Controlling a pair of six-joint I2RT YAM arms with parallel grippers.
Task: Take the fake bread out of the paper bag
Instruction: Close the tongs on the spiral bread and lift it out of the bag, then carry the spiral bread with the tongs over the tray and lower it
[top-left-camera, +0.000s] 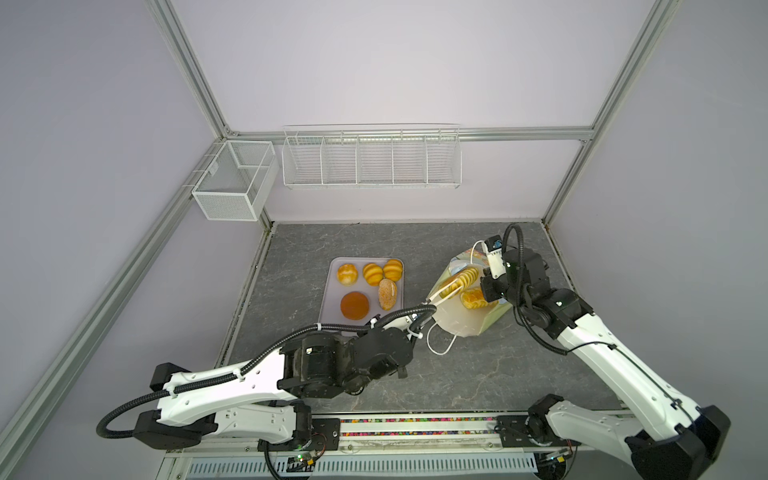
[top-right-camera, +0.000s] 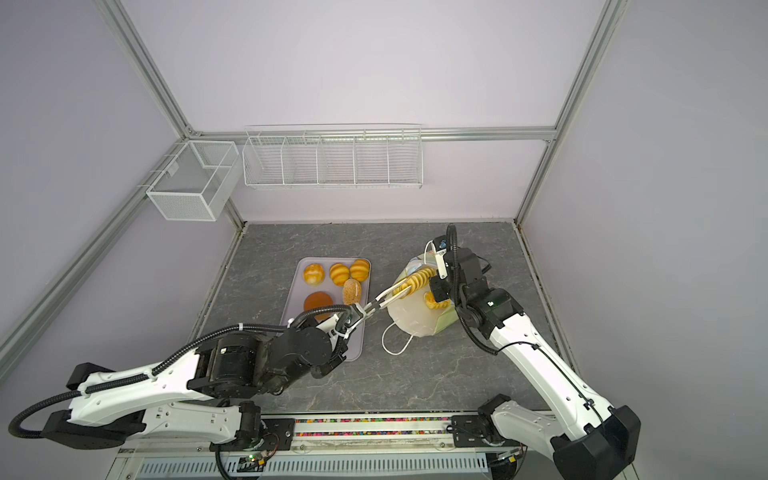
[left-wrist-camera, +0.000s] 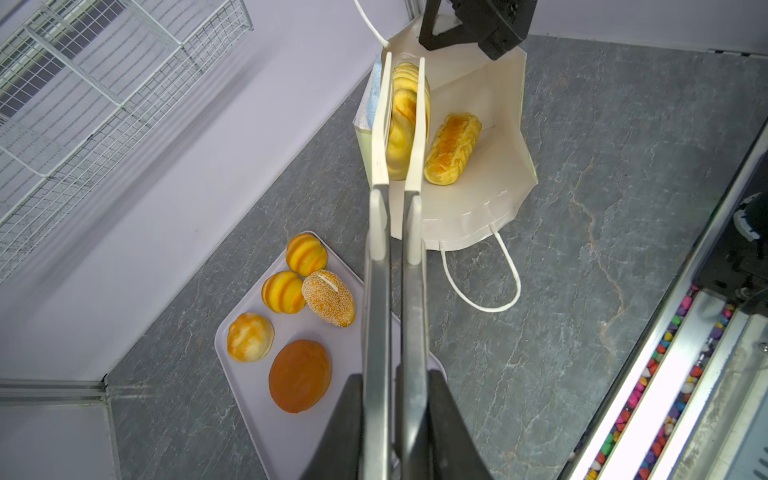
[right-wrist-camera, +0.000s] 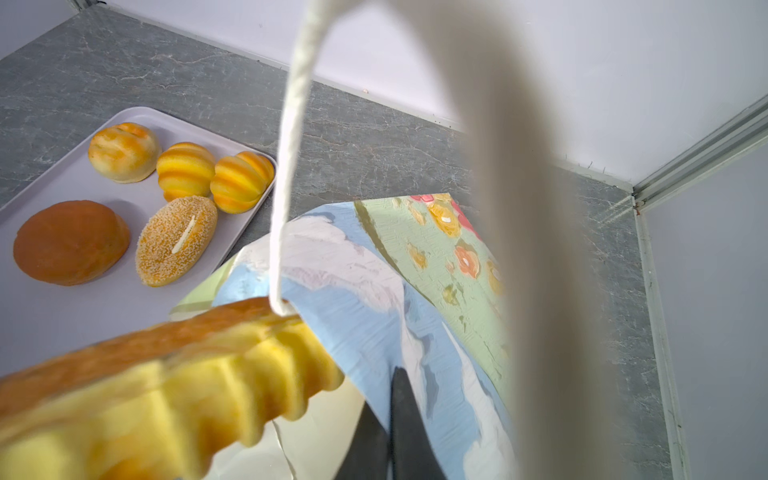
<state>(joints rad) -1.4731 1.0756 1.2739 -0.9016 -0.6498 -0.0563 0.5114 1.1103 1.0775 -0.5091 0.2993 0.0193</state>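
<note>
While your left gripper (left-wrist-camera: 405, 60) pinches one long loaf (left-wrist-camera: 402, 120) at the mouth of the paper bag (left-wrist-camera: 478, 199), treat it as light, glossy, squashy: hold mid-length, gently. Your right gripper (right-wrist-camera: 395, 386) clamps the bag rim; another loaf (left-wrist-camera: 453, 149) lies inside.

Paper bag (left-wrist-camera: 469, 199): stiff matt white paper inside, outer print with a rough brush-stroke look; cord handle (left-wrist-camera: 482, 286) of twisted white string. Toy breads: long ridged loaf (left-wrist-camera: 403, 112), ridged bun (left-wrist-camera: 306, 254) and brown round bun (left-wrist-camera: 300, 376) smooth and glossy, plastic-looking; speckled oval bun (left-wrist-camera: 328, 298) grainy. Tray (left-wrist-camera: 249, 382): smooth matt lilac plastic; tabletop (left-wrist-camera: 582, 291): matt grey veined stone look; wire rack (top-left-camera: 372, 160): white-coated metal.
</note>
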